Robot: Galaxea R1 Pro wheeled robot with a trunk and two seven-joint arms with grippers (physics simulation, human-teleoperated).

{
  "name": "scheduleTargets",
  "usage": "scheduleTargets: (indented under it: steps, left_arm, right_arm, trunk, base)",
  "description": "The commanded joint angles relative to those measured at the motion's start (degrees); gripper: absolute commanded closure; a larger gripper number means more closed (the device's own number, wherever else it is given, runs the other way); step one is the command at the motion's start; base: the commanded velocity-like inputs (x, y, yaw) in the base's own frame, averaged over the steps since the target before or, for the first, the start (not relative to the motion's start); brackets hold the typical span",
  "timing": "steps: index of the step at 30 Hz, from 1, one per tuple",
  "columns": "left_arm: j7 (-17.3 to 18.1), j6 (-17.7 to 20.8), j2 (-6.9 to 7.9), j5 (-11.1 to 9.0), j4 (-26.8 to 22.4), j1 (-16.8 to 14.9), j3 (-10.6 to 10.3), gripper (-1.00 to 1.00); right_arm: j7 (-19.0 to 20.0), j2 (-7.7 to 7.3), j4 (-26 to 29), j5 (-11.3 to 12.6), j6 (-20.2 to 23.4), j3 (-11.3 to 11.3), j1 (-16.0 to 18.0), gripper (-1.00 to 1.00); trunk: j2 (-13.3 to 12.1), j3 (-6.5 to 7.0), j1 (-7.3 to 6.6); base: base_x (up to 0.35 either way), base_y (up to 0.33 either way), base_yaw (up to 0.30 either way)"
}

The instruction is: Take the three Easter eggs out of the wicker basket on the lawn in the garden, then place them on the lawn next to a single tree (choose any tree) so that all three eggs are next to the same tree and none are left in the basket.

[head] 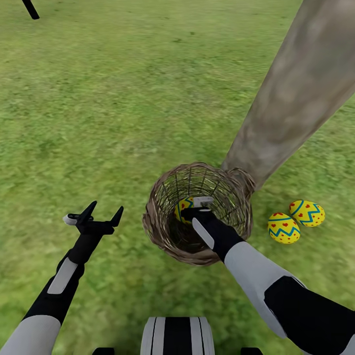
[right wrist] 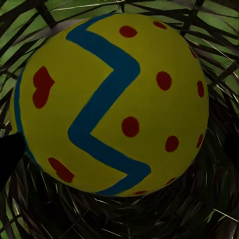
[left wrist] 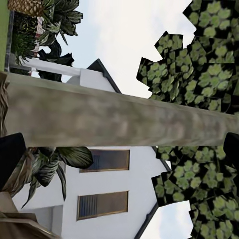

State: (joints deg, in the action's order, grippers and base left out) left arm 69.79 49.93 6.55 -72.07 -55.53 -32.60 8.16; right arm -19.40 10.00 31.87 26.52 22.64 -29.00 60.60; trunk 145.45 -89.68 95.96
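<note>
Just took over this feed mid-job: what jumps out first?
The right gripper reaches down inside the wicker basket, its fingers either side of the last Easter egg. Two eggs already lie on the lawn right of the basket, near the pale tree trunk. The left gripper hovers open over grass.

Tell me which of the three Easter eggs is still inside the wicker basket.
The egg under the right tool, low inside the wicker basket. The other two eggs lie on the lawn near the tree trunk.

Both arms (head: 54,291) wore pale grey shells with black joints; black two-fingered grippers (head: 101,217) tipped them, above a striped grey-and-black trunk (head: 177,336).
</note>
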Motion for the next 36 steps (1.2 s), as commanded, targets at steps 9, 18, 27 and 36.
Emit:
scheduleTargets:
  steps: [9, 18, 27, 36]
  left_arm:
    - [0.0, 0.4, -0.04, -0.2, -0.1, 0.0, -0.1, -1.0]
    - [0.0, 0.4, -0.04, -0.2, -0.1, 0.0, -0.1, -1.0]
    - [0.0, 0.4, -0.12, -0.3, 0.0, 0.0, -0.2, -1.0]
    - [0.0, 0.4, -0.22, -0.3, 0.0, 0.0, -0.2, -1.0]
  right_arm:
    - [-0.4, 0.0, 1.0, -0.5, -0.9, -2.1, 0.0, -1.0]
    - [-0.3, 0.0, 3.1, -1.9, -2.0, -2.1, 0.0, -1.0]
    - [-0.6, 0.0, 3.0, -2.1, -2.0, -2.0, 0.0, -1.0]
    - [-0.6, 0.0, 2.6, -1.9, -1.9, -1.9, 0.0, -1.0]
  trunk:
    - [0.1, -1.36, 0.15]
    - [0.2, -2.47, 0.27]
    - [0.2, -3.36, 0.38]
    - [0.3, -4.46, 0.51]
  base:
    - [0.0, 0.0, 0.0]
    - [0.0, 0.0, 0.0]
    - [0.0, 0.0, 0.0]
    - [0.0, 0.0, 0.0]
